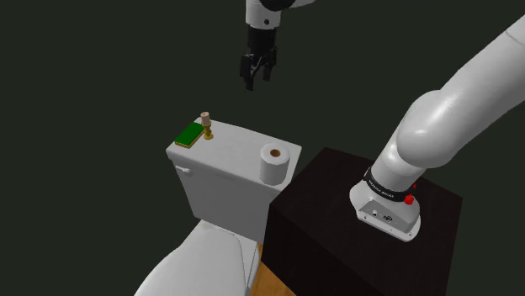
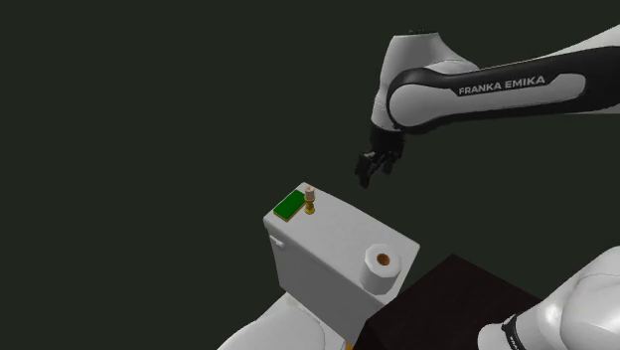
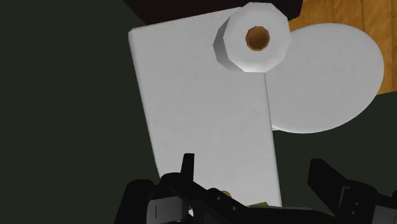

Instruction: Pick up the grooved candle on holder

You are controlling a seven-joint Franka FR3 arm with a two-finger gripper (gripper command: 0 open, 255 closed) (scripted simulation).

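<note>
Aiming at: I am going for the candle (image 1: 204,117), a short pale stub standing upright on a small brass-coloured holder (image 1: 207,133). It is sitting at the end of the toilet tank lid (image 1: 240,153) towards the shoulder view's left.
Tool: my tool (image 1: 257,74) is hanging high over the lid with its fingers apart, gripping nothing, and well apart from the candle.
Risk, tipping: I am judging the candle small and perched on a narrow holder. If I am descending off-centre, one finger could be knocking it over or off the lid's edge.
Risk, crowding: a green block (image 1: 189,134) is lying just beside the holder, though I cannot tell whether they touch. A finger landing on it could be blocking my closing.
Other things: a toilet roll (image 1: 275,164) is standing at the lid's opposite end, well apart and not obstructing.
Around: the white toilet seat (image 1: 202,261) is lying below the tank, with my dark stand (image 1: 332,210) beside it.
</note>
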